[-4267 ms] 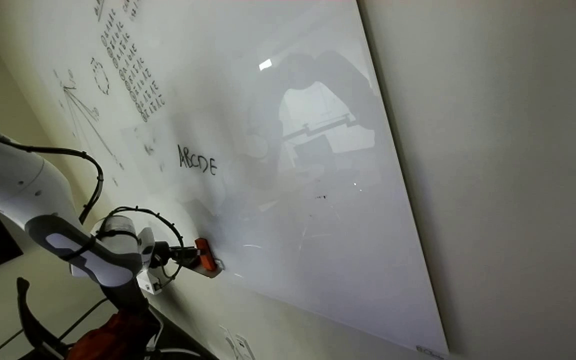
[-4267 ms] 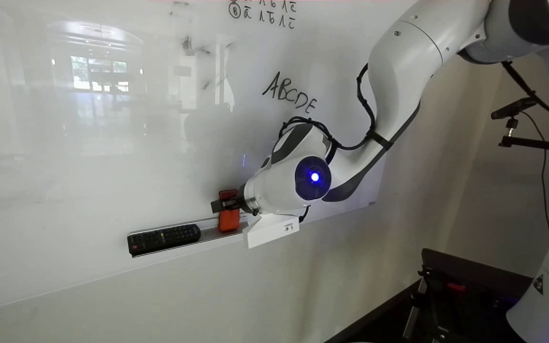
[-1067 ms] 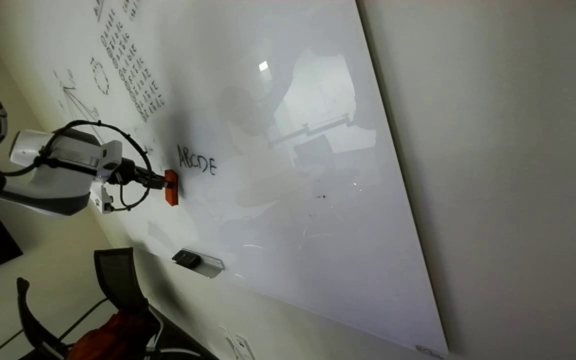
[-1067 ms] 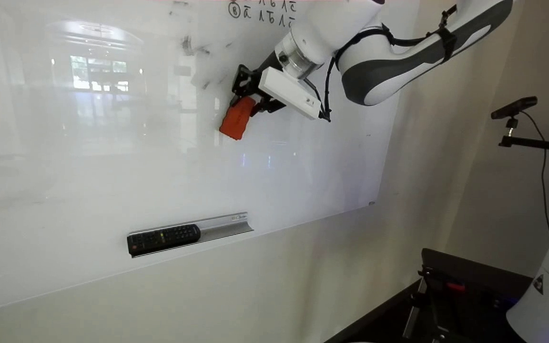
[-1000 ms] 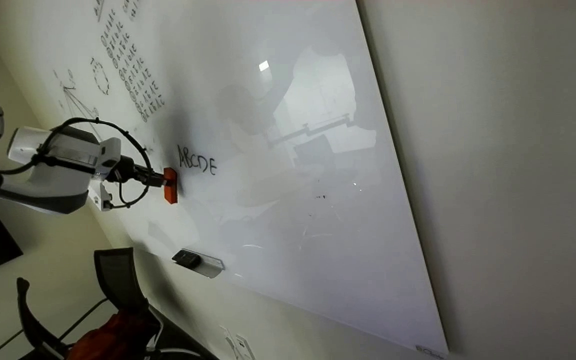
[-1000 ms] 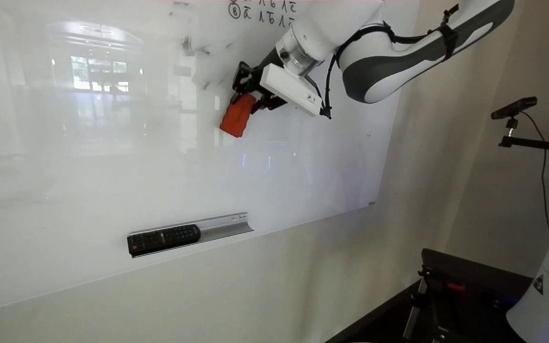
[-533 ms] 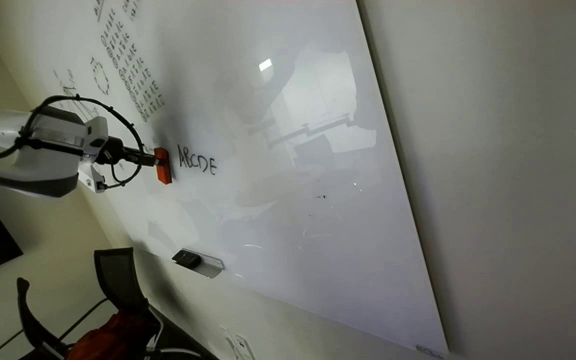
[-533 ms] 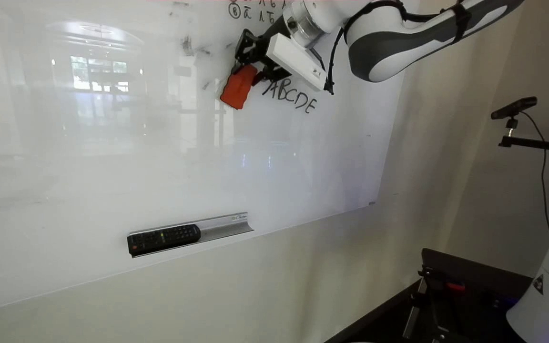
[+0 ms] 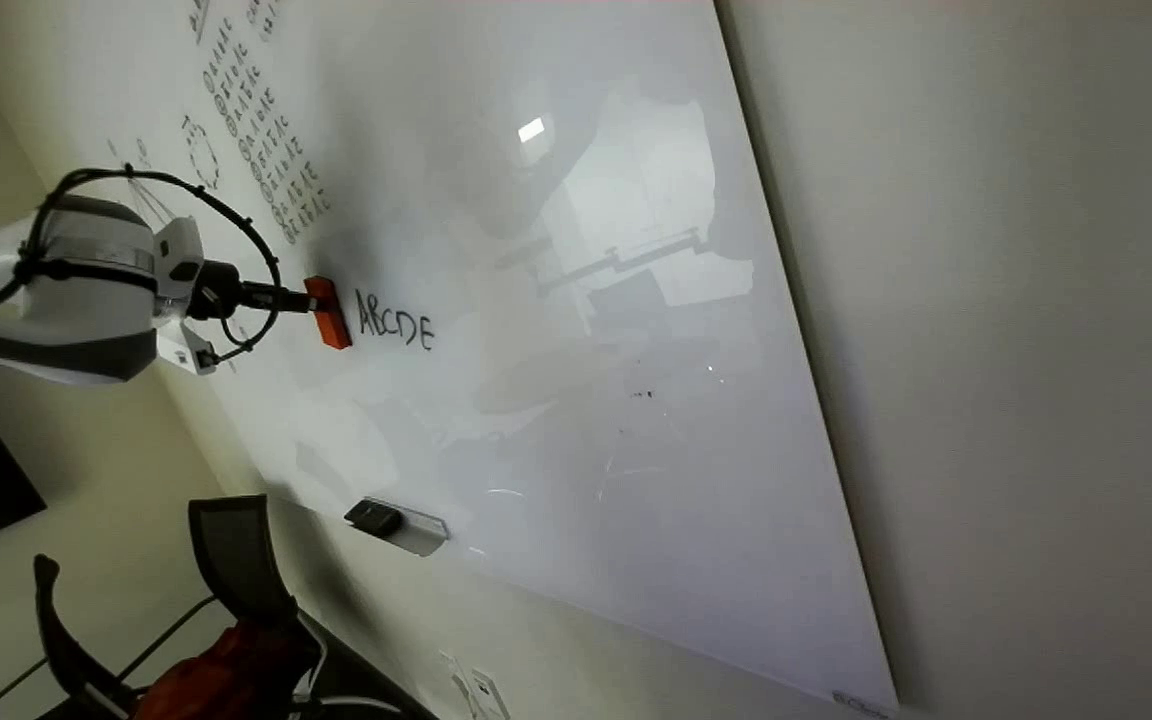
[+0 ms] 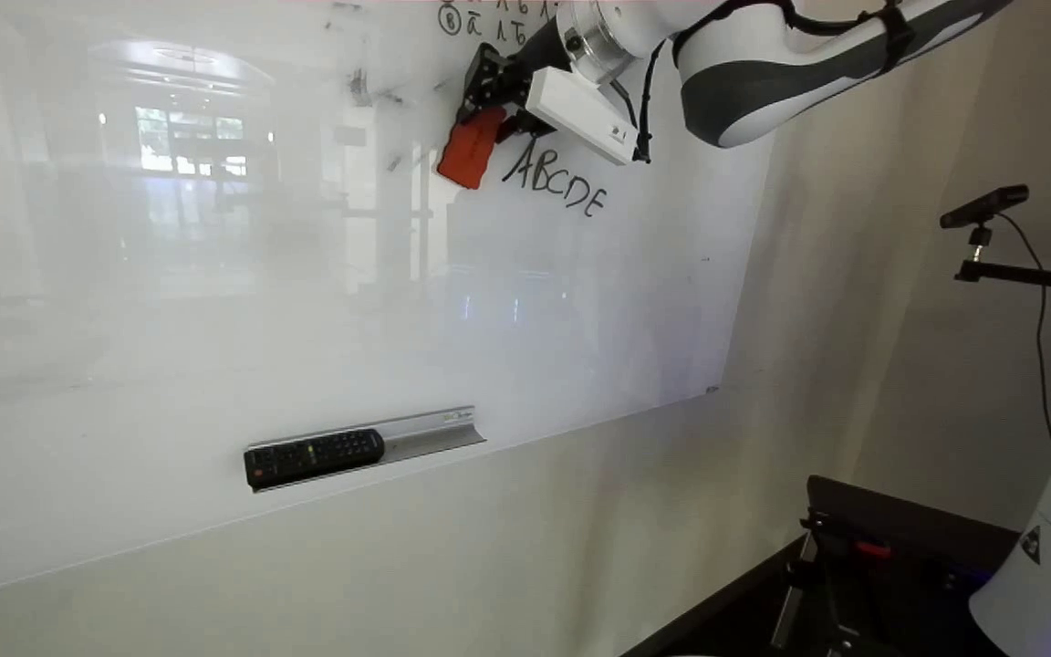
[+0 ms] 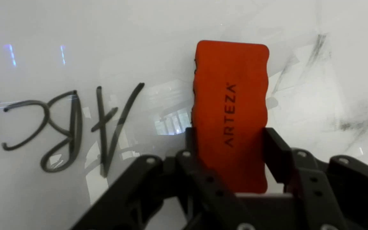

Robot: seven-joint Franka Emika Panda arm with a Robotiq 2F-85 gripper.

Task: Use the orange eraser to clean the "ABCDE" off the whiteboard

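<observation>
The orange eraser (image 11: 232, 105), printed ARTEZA, is pinched by its long sides between the black fingers of my gripper (image 11: 230, 137). In both exterior views it sits just beside the A end of the handwritten "ABCDE" (image 9: 394, 322), at about the same height. The letters stand whole in both exterior views; in the wrist view the "ABCDE" (image 11: 75, 127) appears upside down, cut off by the left edge, with a gap between A and eraser. The glossy whiteboard (image 9: 576, 480) lies behind. Whether the eraser (image 10: 471, 151) touches the board, I cannot tell.
A metal ledge (image 10: 430, 436) with a black remote control (image 10: 316, 458) juts from the board's lower edge. Rows of other writing (image 9: 266, 140) are above the letters. Grey smudges (image 11: 318, 48) lie beyond the eraser. A chair (image 9: 236, 560) stands below the arm.
About four seconds ago the gripper held the eraser at the ledge. Over the last second they rose up the board, uncovering the "ABCDE", then shifted slightly toward the letters.
</observation>
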